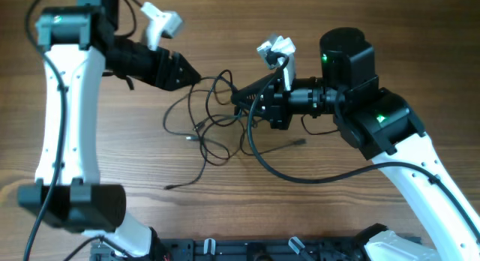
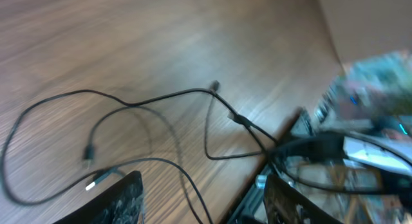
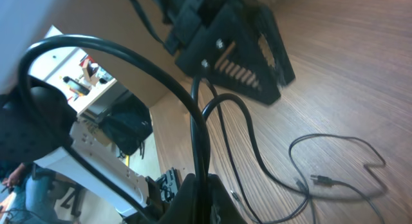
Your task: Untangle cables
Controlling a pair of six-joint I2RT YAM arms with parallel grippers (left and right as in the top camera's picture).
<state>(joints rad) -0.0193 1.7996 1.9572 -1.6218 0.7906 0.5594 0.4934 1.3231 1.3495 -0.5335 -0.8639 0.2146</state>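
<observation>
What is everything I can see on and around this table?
table: one, brown wood, under everything.
cables: several thin strands, exact count unclear, black with tiny silvery plug ends, tangled mid-table.
rail: one, black, along the overhead view's bottom edge.
arm cables: two, thicker, black, one looping from each arm.
left arm, right arm: one each, white and black.
left gripper: black, open, at the tangle's left.
right gripper: black, shut on the cables, at the tangle's right.

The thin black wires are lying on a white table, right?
Not quite. The table is brown wood, not white, as the overhead view shows. The thin black wires are partly held up off it by the right gripper.
</observation>
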